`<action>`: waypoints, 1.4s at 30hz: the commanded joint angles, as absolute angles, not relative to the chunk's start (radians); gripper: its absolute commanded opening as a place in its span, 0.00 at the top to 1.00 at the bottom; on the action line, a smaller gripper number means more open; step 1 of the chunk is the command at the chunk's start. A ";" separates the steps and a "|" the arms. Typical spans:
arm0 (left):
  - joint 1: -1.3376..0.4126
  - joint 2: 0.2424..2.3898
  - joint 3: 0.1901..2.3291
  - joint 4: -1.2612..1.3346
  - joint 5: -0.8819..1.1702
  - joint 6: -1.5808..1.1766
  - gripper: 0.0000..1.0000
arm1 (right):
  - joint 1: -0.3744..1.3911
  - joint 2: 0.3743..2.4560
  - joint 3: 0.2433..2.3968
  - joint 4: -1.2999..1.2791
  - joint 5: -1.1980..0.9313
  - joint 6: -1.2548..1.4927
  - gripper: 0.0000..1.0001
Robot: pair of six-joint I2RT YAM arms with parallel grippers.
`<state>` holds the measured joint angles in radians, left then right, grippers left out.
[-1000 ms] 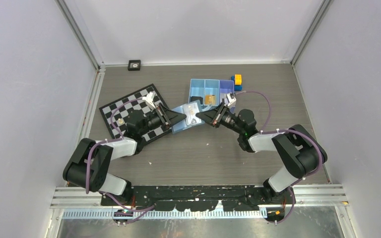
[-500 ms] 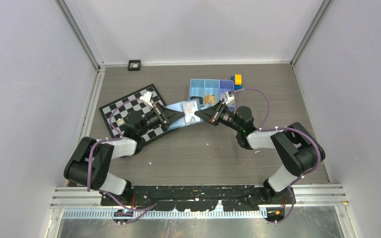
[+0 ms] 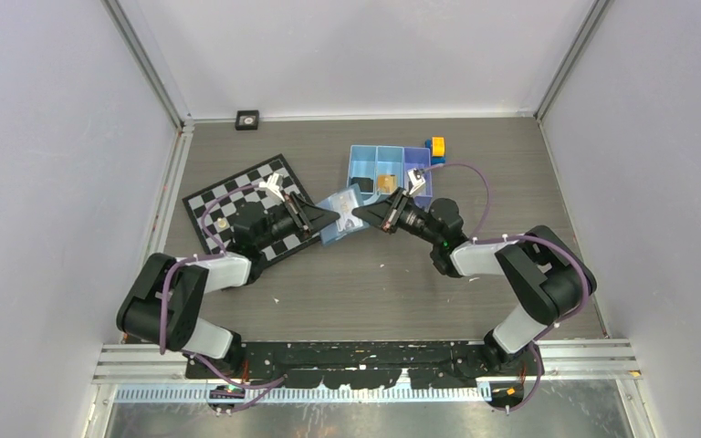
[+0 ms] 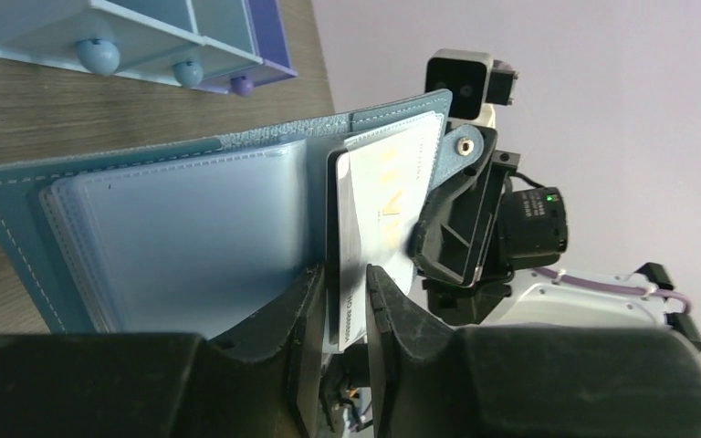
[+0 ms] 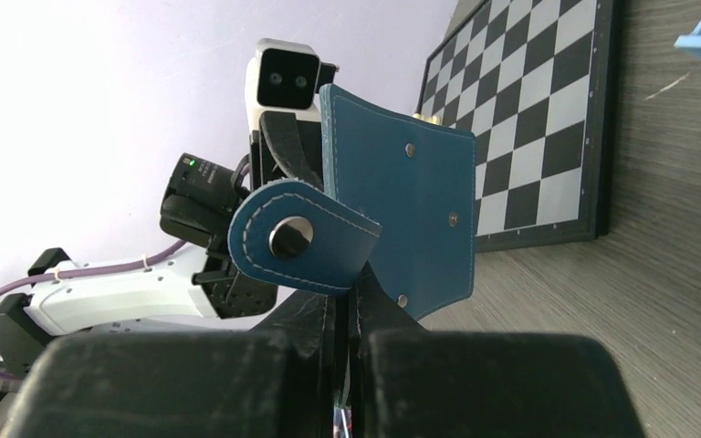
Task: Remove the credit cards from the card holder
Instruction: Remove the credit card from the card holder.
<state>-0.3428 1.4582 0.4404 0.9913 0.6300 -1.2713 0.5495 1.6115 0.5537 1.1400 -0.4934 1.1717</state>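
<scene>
Pale lilac walls close in a grey wood-grain table point(image 3: 374, 292). On it lie a chessboard point(image 3: 228, 196) at the left and a blue three-compartment tray point(image 3: 351, 169) at the back, with yellow-and-blue blocks point(image 3: 436, 149) just beside the tray. A small tan-brown card point(image 3: 385, 182), as I take it to be, lies in the tray's middle compartment.

Both arms meet over the middle of the table with the card holder point(image 4: 183, 228) raised between them, open, its light blue pockets facing the left wrist camera. The right gripper point(image 5: 347, 306) is clamped on the holder's outer flap, below the rounded snap tab point(image 5: 297, 239). The left gripper point(image 4: 342, 306) has its jaws a narrow gap apart, with the near edge of the pale card point(image 4: 392, 182) between them. Whether the pads actually press on it I cannot tell.

The step in hand looks to be drawing this pale card out of its pocket. To do it well, the left jaws should close squarely on the card alone and not catch the clear sleeve point(image 4: 173, 237) beside it. The pull should then run straight along the card's own plane, out of the pocket mouth and toward the left arm. The right gripper needs to hold firm so that the holder does not follow. A twist or a slanted pull would likely jam the card against the pocket seam.
</scene>
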 commanded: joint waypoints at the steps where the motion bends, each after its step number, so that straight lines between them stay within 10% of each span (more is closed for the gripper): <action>1: -0.380 1.390 0.499 0.838 0.644 -1.181 0.76 | 0.604 1.620 0.588 1.197 -0.591 1.171 0.99; 19: -0.397 1.404 0.529 1.201 0.685 -1.362 0.93 | 0.603 1.683 0.619 1.096 -0.557 1.142 0.93; 30: -0.470 1.425 0.553 1.215 0.697 -1.297 0.66 | 0.583 1.703 0.620 1.113 -0.567 1.159 0.91; 36: -0.476 1.418 0.512 1.222 0.673 -1.249 0.99 | 0.581 1.710 0.620 1.122 -0.572 1.165 0.91; 42: -0.454 1.349 0.494 0.996 0.607 -1.151 1.00 | 0.555 1.684 0.592 1.125 -0.555 1.167 0.71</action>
